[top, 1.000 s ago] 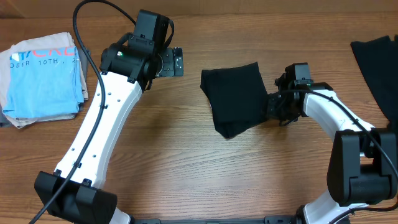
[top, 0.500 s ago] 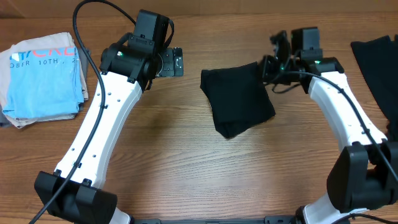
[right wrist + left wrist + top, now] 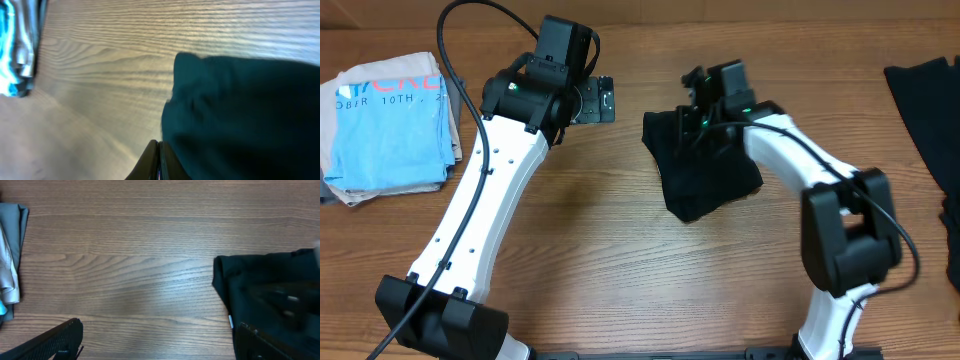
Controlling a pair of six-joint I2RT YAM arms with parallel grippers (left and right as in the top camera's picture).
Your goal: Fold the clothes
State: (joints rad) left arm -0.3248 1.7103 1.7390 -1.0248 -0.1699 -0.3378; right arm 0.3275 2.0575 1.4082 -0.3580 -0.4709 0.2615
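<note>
The folded black garment lies at the table's middle; in the left wrist view it shows at the right. My right gripper hovers over its far edge, shut, pointing left. In the right wrist view the shut fingertips meet beside the dark cloth, with nothing seen between them; the picture is motion-blurred. My left gripper stands open to the left of the garment, above bare wood, its fingers wide apart. A second black garment lies at the far right edge.
A folded light-blue T-shirt with lettering lies at the far left, its edge in the left wrist view. Bare wooden tabletop fills the front.
My right gripper has swung from the garment's right side up and leftward to over its far edge. The garment and left arm have not moved.
</note>
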